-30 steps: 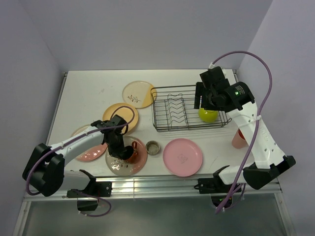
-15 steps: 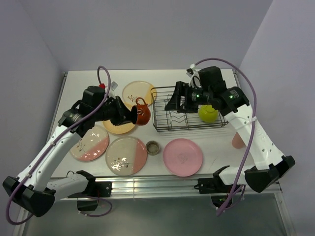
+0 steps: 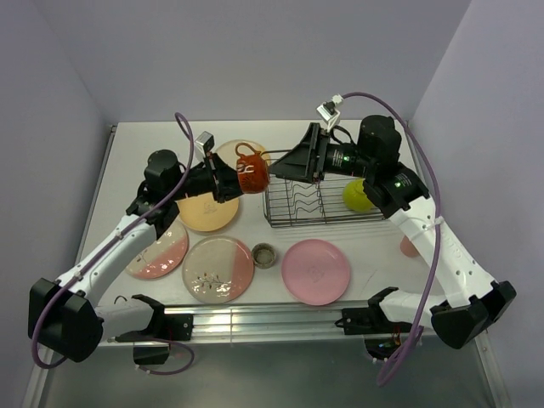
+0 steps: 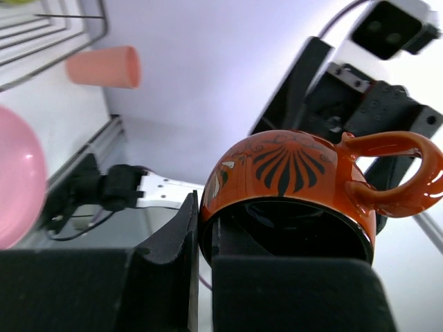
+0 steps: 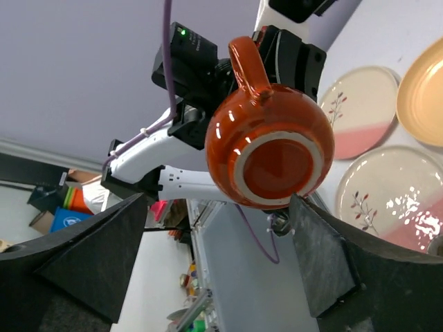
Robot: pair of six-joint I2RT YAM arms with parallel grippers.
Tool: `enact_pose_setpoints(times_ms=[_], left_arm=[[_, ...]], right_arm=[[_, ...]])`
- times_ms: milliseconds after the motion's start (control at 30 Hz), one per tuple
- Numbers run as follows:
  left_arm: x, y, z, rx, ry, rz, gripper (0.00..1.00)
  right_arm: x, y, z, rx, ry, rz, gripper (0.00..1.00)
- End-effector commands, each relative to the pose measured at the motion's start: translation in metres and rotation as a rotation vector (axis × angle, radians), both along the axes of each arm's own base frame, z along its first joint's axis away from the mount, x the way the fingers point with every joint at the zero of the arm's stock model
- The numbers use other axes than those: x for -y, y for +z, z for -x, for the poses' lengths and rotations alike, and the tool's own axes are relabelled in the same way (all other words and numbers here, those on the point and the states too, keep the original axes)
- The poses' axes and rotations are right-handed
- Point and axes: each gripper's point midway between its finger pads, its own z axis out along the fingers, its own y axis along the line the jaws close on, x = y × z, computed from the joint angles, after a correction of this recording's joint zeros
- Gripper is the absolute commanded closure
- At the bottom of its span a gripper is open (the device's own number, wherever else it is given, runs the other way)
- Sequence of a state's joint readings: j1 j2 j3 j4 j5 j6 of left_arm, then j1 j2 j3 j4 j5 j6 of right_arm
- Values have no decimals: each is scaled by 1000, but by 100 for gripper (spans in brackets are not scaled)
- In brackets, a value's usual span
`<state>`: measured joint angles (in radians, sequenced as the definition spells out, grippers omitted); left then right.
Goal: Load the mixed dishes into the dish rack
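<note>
Since a moment ago, the dark red mug (image 3: 249, 168) has been lifted nearer the right hand (image 3: 290, 160). It is held tight by its rim in the left hand (image 3: 231, 178), in the air beside the dish rack's (image 3: 327, 214) left end. The right hand is spread wide, facing the mug's bottom.

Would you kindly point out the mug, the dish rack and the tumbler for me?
mug (image 3: 252, 170), top view, on its red body.
dish rack (image 3: 323, 217), top view, on its near wire wall.
tumbler (image 4: 104, 67), left wrist view, on its pink side.
</note>
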<state>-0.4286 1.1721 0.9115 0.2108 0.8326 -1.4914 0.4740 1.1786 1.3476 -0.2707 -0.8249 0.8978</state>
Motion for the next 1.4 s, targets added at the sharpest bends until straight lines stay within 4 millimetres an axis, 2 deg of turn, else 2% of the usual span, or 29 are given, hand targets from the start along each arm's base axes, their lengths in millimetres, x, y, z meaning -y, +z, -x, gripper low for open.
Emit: enact_pose_setpoints(times_ms=[0, 200, 500, 933, 1067, 1333, 1367], left_arm=[[-2, 60, 15, 148, -71, 170, 100], [-1, 61, 16, 138, -93, 174, 100], [2, 54, 15, 120, -114, 159, 100], [4, 42, 6, 81, -81, 92, 100], [5, 32, 5, 50, -78, 54, 100], [5, 33, 8, 54, -92, 68, 100], [5, 34, 8, 58, -94, 67, 100]], right_arm=[[-2, 22, 10, 79, 40, -71, 8], [-6, 16, 3, 83, 36, -57, 7], [-19, 21, -7, 99, 48, -54, 5], [-42, 29, 1, 126, 104, -60, 4], [-49, 28, 0, 132, 120, -54, 3], [-58, 37, 1, 124, 168, -118, 2], [-59, 43, 2, 146, 179, -141, 2]])
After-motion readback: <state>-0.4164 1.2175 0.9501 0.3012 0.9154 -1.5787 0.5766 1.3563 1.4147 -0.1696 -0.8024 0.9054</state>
